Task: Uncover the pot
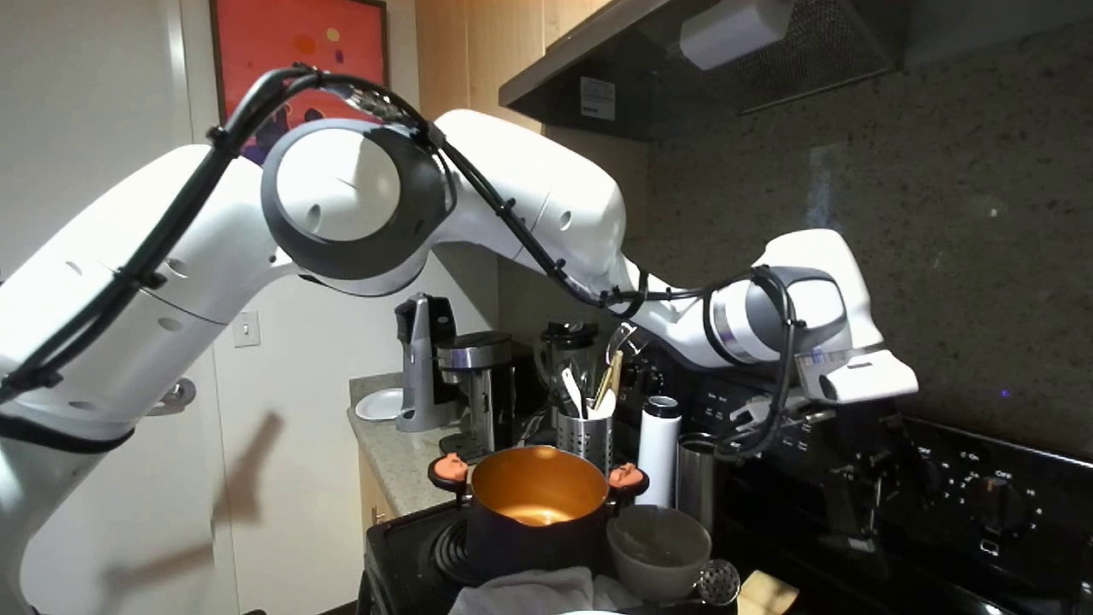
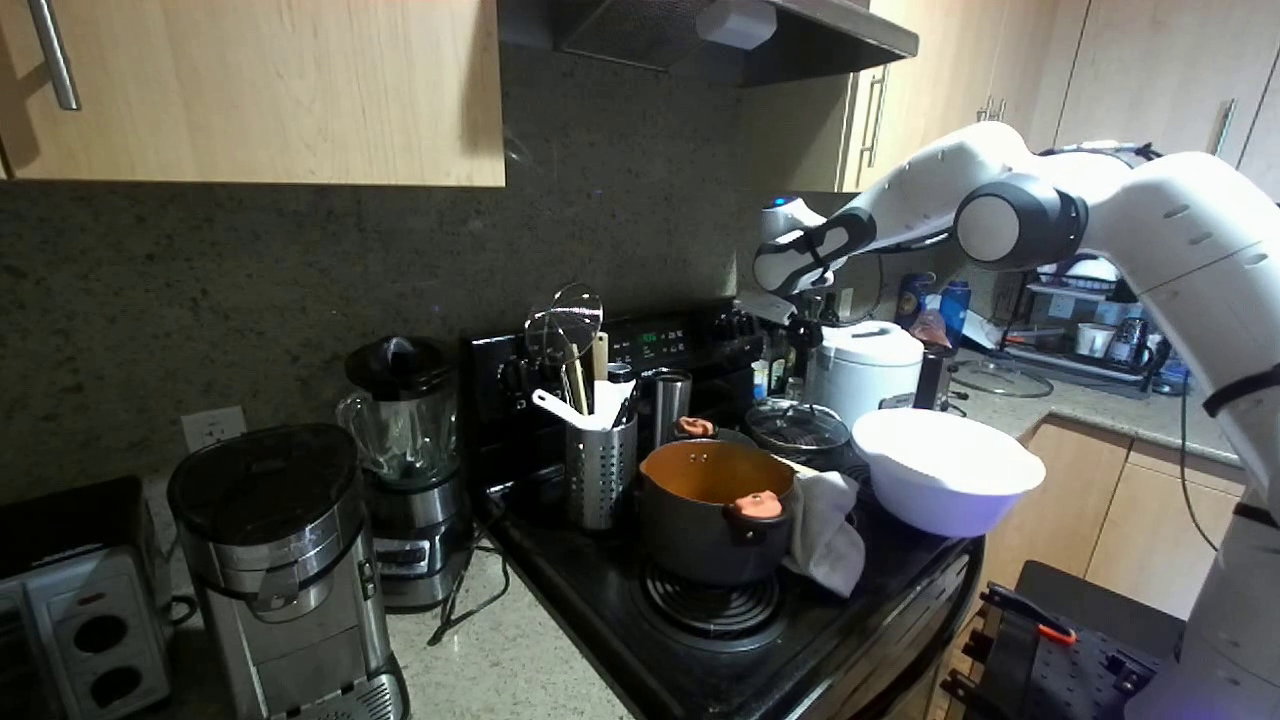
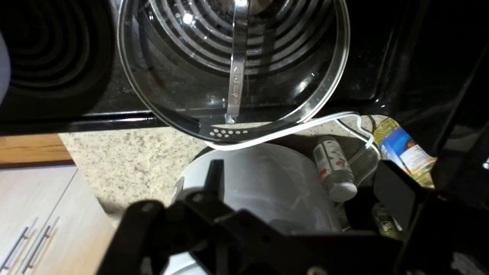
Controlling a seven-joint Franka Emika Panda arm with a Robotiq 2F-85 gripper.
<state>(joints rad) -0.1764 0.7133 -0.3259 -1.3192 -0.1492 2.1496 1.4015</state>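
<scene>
The pot [image 1: 534, 547] is wide, dark outside and bright orange inside, with orange-padded side handles. It stands open on a stove burner and also shows in an exterior view [image 2: 700, 525]; it is out of the wrist view. A clear glass lid [image 3: 237, 82] with a steel strap handle lies over another burner, its rim reaching past the stove's edge. The lid also shows in an exterior view [image 2: 797, 428]. My gripper [image 3: 305, 183] is open and empty, fingers wide apart, above the white rice cooker [image 3: 263, 179] and beyond the lid. In an exterior view the gripper [image 2: 808, 333] is small and dark.
A grey bowl [image 1: 657, 555] and a cloth [image 2: 825, 535] are beside the pot. A large white bowl [image 2: 945, 470] stands at the stove's front. A utensil holder [image 2: 600, 475] and a steel canister [image 2: 670, 400] stand behind the pot. Bottles [image 3: 332, 168] stand beside the rice cooker.
</scene>
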